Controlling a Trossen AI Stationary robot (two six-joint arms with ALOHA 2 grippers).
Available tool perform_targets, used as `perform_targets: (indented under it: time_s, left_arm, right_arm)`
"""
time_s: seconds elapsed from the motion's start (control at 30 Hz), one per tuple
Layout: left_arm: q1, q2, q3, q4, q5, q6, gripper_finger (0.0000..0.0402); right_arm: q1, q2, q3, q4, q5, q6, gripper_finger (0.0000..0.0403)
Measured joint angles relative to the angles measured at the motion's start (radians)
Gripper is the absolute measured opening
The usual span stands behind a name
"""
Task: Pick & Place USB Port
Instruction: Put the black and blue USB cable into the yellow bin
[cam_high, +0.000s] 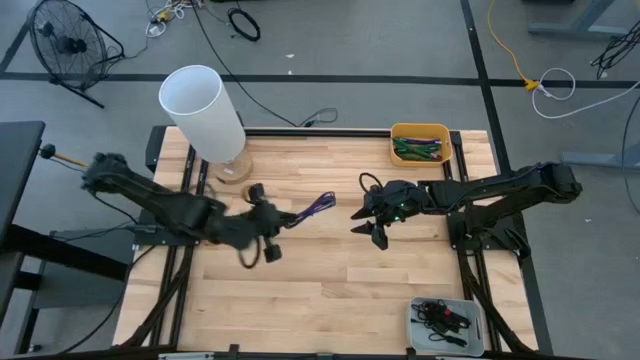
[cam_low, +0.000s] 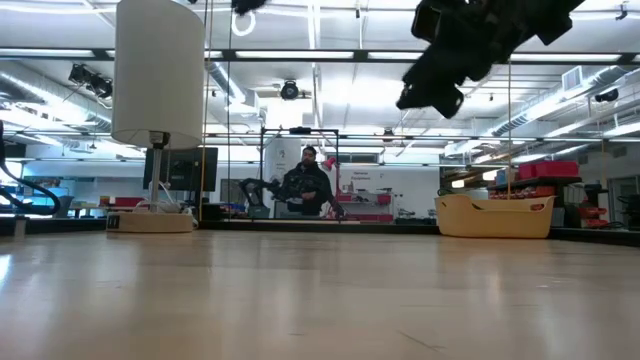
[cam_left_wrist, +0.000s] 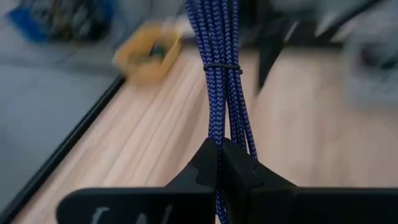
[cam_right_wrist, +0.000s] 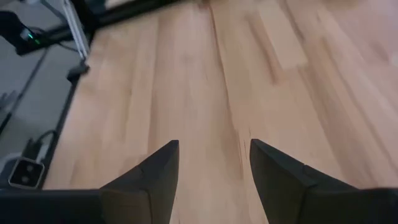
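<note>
A bundled blue-purple braided cable (cam_high: 312, 208) (cam_left_wrist: 221, 74), tied with a thin black band, sticks out from my left gripper (cam_high: 272, 222) (cam_left_wrist: 219, 163), which is shut on it above the table's middle. My right gripper (cam_high: 365, 221) (cam_right_wrist: 214, 163) is open over bare wood right of centre, a short way from the cable's free end, touching nothing. In the low view only one dark gripper (cam_low: 440, 80) shows, high above the tabletop. My left gripper pinches the braided cable bundle between its two fingers (cam_left_wrist: 239, 168), near one end of the bundle (cam_left_wrist: 217, 140). The fingers lie along the strands, which run straight out past the fingertips. The bundle is lifted clear of the table and points toward the right arm.
A white lamp (cam_high: 205, 112) stands at the far left of the table. A yellow bin (cam_high: 420, 143) with green cables sits at the far right corner, and a grey tray (cam_high: 445, 322) with black cables at the near right. Bare wood (cam_high: 330, 290) lies near the middle.
</note>
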Motion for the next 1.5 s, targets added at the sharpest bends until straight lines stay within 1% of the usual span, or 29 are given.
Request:
perform_targets:
  time_s: [0.07, 0.13, 0.2, 0.3, 0.37, 0.43, 0.57, 0.67, 0.73, 0.87, 1.0, 1.07, 1.17, 1.4, 1.47, 1.5]
  left_arm:
    - [0.001, -0.075, -0.119, 0.218, 0.027, 0.063, 0.0006]
    - [0.005, -0.122, -0.235, 0.39, 0.06, 0.096, 0.0006]
    - [0.019, -0.134, -0.336, 0.549, 0.082, 0.13, 0.0006]
    - [0.044, -0.125, -0.458, 0.757, 0.103, 0.133, 0.0006]
    - [0.072, -0.091, -0.515, 0.915, 0.125, 0.134, 0.0006]
    - [0.105, -0.058, -0.553, 1.033, 0.162, 0.146, 0.0006]
    - [0.163, 0.014, -0.558, 1.198, 0.258, 0.171, 0.0006]
    - [0.199, 0.062, -0.558, 1.273, 0.324, 0.178, 0.0006]
    - [0.213, 0.089, -0.558, 1.33, 0.348, 0.178, 0.0006]
    - [0.227, 0.139, -0.558, 1.42, 0.375, 0.178, 0.0006]
    - [0.244, 0.175, -0.558, 1.471, 0.392, 0.176, 0.0006]
    - [0.249, 0.187, -0.555, 1.484, 0.411, 0.164, 0.0006]
    - [0.25, 0.21, -0.529, 1.482, 0.412, 0.161, 0.0006]
    - [0.253, 0.29, -0.418, 1.465, 0.443, 0.197, 0.0006]
    - [0.258, 0.31, -0.388, 1.432, 0.442, 0.207, 0.0006]
    - [0.26, 0.311, -0.384, 1.413, 0.441, 0.207, 0.0006]
  right_arm:
    - [0.0, 0.0, 0.0, 0.039, -0.001, -0.016, 0.0196]
    - [0.0, 0.0, 0.0, 0.077, -0.005, -0.021, 0.0196]
    - [0.0, 0.0, 0.0, 0.122, -0.007, -0.031, 0.0196]
    - [0.0, 0.0, 0.0, 0.208, -0.01, -0.039, 0.0196]
    - [0.0, 0.0, 0.0, 0.271, -0.009, -0.04, 0.0196]
    - [0.0, 0.0, 0.0, 0.332, -0.009, -0.051, 0.0196]
    - [0.0, 0.0, 0.0, 0.445, -0.01, -0.061, 0.0196]
    - [0.0, 0.0, 0.0, 0.494, 0.0, -0.078, 0.0196]
    - [0.0, 0.0, 0.0, 0.515, 0.016, -0.089, 0.0196]
    - [0.0, 0.0, 0.0, 0.534, 0.048, -0.092, 0.0196]
    - [0.0, 0.0, 0.0, 0.552, 0.055, -0.093, 0.0196]
    - [0.0, 0.0, 0.0, 0.555, 0.074, -0.096, 0.0196]
    - [0.0, 0.0, 0.0, 0.578, 0.082, -0.11, 0.0196]
    - [0.0, 0.0, 0.0, 0.603, 0.115, -0.122, 0.0196]
    - [0.0, 0.0, 0.0, 0.594, 0.144, -0.126, 0.0189]
    - [0.0, 0.0, 0.0, 0.589, 0.154, -0.131, 0.0178]
